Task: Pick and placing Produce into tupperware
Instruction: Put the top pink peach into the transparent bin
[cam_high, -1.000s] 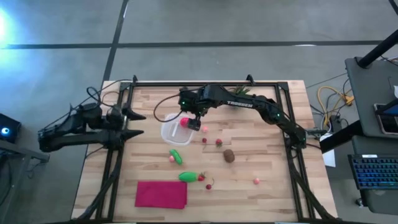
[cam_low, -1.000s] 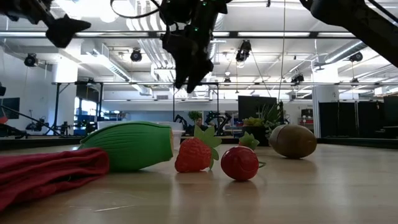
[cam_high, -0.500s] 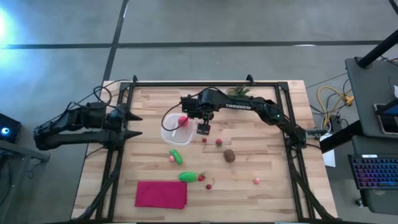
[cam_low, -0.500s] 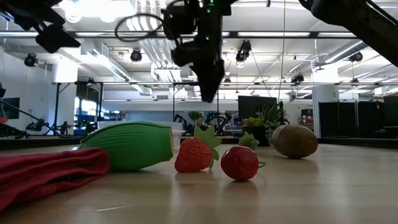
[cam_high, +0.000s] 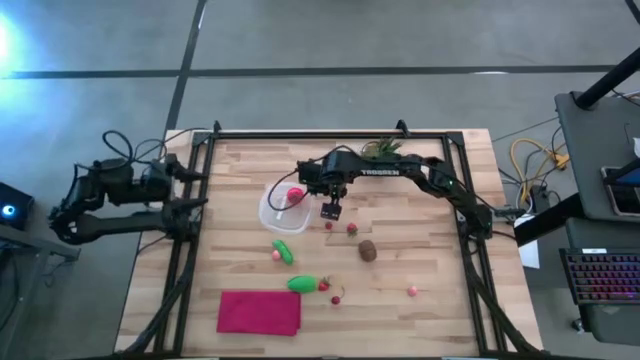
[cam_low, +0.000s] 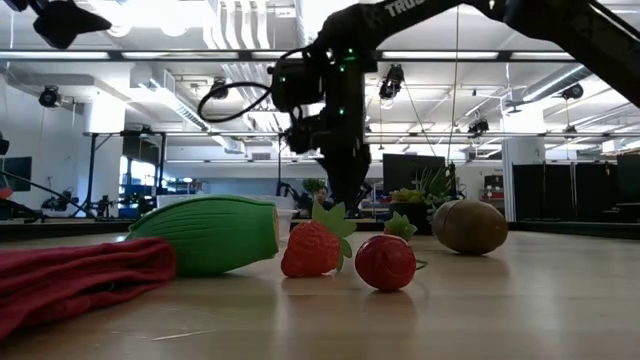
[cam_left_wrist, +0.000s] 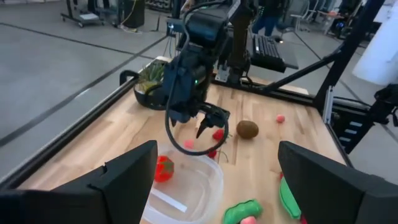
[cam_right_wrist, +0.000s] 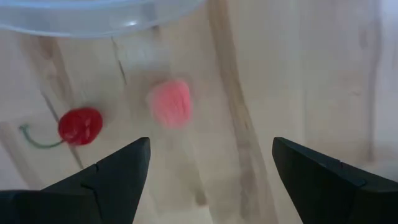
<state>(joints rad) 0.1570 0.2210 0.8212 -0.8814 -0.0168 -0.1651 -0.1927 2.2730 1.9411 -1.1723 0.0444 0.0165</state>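
The clear tupperware (cam_high: 280, 210) sits left of the table's centre with a pink-red ball (cam_high: 294, 195) inside it. My right gripper (cam_high: 331, 210) is open and points down just right of it. In the right wrist view (cam_right_wrist: 211, 149) its fingers stand above a pink berry (cam_right_wrist: 170, 103) and a red cherry (cam_right_wrist: 80, 125) lying on the wood. A brown kiwi (cam_high: 369, 250), two green pieces (cam_high: 284, 250) (cam_high: 300, 284), a strawberry (cam_low: 312, 250) and more berries lie on the near half. My left gripper (cam_high: 195, 190) waits open at the left edge.
A magenta cloth (cam_high: 260, 312) lies near the table's near-left corner. A spiky potted plant (cam_high: 385, 147) stands at the far edge behind my right arm. A black frame (cam_high: 330, 132) rims the table. Bare wood (cam_high: 420, 230) shows right of the kiwi.
My right gripper has moved from above the tupperware toward the table's right and near side and has come down toward the berries. The pink-red ball has stayed in the tupperware. My left arm has drawn back toward the left edge and risen.
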